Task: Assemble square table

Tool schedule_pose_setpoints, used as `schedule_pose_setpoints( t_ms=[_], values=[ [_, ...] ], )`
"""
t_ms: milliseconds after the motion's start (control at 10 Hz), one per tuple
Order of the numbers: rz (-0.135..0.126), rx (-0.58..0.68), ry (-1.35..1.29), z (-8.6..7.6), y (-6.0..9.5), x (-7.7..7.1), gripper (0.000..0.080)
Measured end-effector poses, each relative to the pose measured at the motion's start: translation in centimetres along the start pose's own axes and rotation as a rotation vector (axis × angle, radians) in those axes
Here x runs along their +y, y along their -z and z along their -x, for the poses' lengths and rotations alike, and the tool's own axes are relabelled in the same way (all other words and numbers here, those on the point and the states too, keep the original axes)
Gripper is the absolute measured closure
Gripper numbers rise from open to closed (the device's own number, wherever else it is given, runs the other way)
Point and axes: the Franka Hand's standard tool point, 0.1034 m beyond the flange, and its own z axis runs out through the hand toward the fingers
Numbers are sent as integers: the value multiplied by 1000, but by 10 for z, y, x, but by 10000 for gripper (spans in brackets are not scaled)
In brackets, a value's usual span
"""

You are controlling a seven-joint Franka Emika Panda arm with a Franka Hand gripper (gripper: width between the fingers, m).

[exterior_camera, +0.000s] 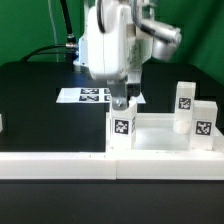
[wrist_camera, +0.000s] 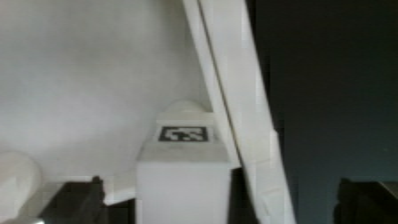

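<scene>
Exterior view: the square table top (exterior_camera: pixel 160 135) lies on the black table, just behind the long white rail (exterior_camera: pixel 110 165). Three legs stand upright at its corners; the gripper (exterior_camera: pixel 122 103) is directly above the leg (exterior_camera: pixel 121 126) on the exterior view's left. Marker board (exterior_camera: pixel 90 95) lies behind.

Wrist view: the tagged leg (wrist_camera: pixel 183 160) stands between the fingertips (wrist_camera: pixel 75 190), whose contact cannot be told.

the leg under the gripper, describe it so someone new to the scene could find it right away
Start at the white square tabletop at the front of the black table, seen in the exterior view. Three short white tagged legs stand up from it. The one meant is the leg at the exterior view's left corner, directly under the gripper; the other two stand together at the exterior view's right.
</scene>
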Motion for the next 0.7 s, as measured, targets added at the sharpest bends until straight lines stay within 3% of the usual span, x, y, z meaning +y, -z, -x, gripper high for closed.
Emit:
schedule_pose_setpoints(
  t_ms=[100,200,700],
  values=[
    [-23,-9,5,1,14,-11,150],
    [-32,-9,8,1,18,-15,150],
    [-25,-5,9,1,12,-12,150]
  ],
)
